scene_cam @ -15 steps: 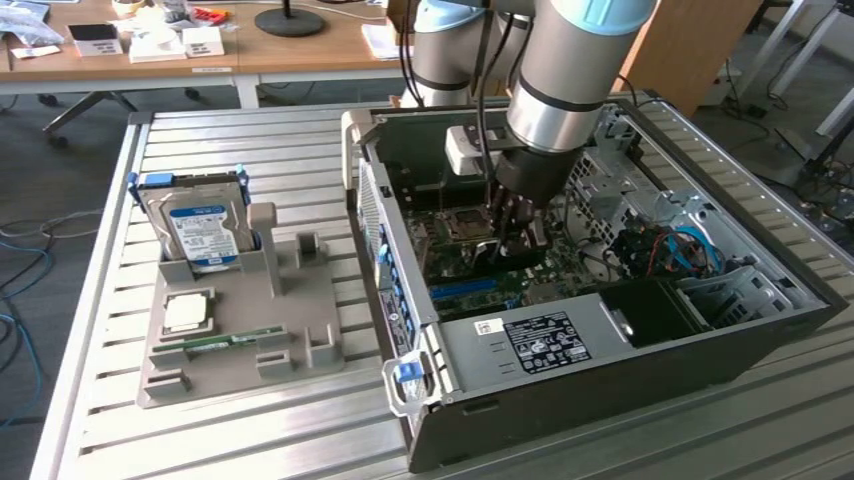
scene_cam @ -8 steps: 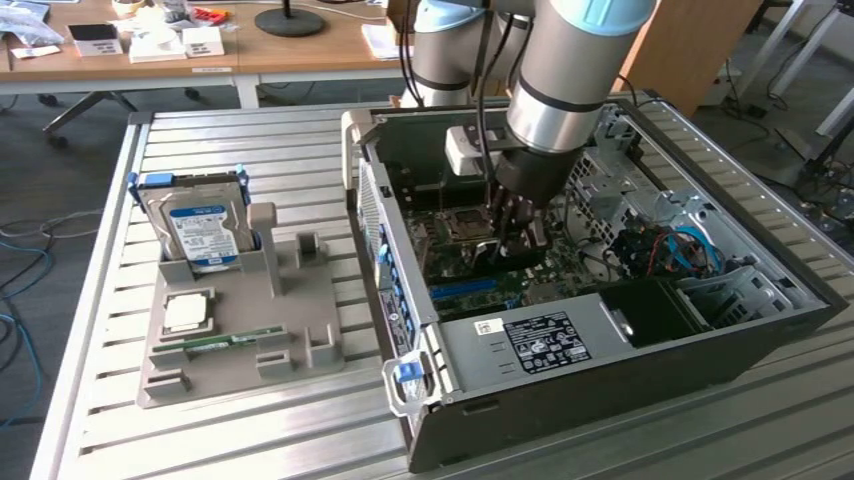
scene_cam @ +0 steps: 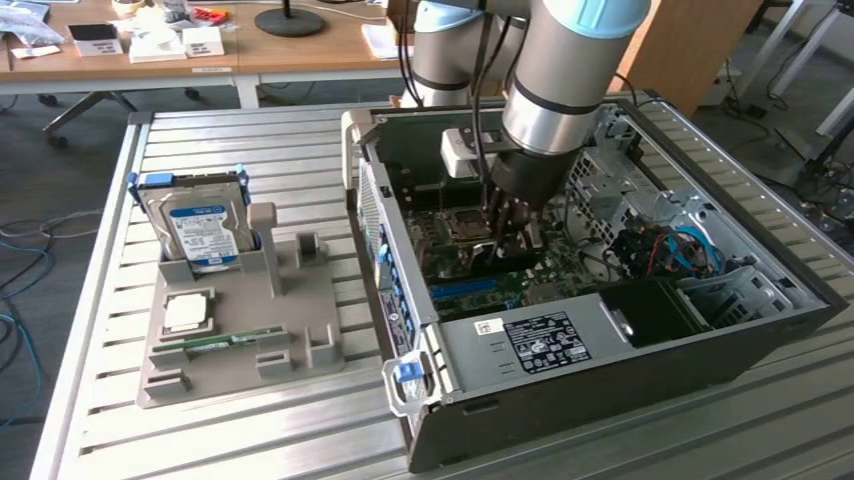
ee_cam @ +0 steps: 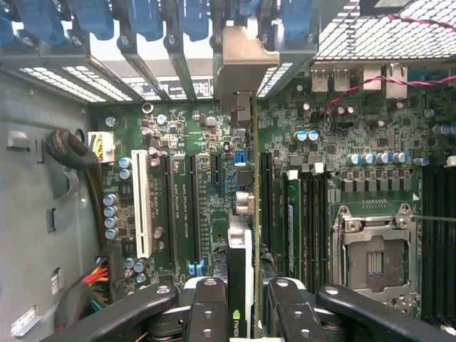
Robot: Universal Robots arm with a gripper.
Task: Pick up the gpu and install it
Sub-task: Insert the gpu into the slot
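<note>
The gpu point(ee_cam: 241, 242) appears edge-on in the wrist view as a thin dark card with a green logo, its silver bracket point(ee_cam: 244, 68) pointing at the case's rear slot openings. My gripper point(ee_cam: 246, 292) is shut on it, with one black finger point(ee_cam: 208, 303) on each side. The card hangs over the green motherboard point(ee_cam: 185, 135), in line with the long black expansion slots; whether it touches a slot I cannot tell. In the exterior view my gripper point(scene_cam: 514, 235) reaches down into the open computer case point(scene_cam: 747, 330), with the dark gpu point(scene_cam: 507, 262) below it.
Left of the case in the exterior view, a grey fixture point(scene_cam: 240, 365) holds a silver hard drive point(scene_cam: 203, 232), a processor chip point(scene_cam: 187, 312) and a green memory stick point(scene_cam: 230, 340). Inside the case are the power supply point(scene_cam: 527, 340), the processor socket point(ee_cam: 374, 253) and cable bundles point(ee_cam: 71, 153).
</note>
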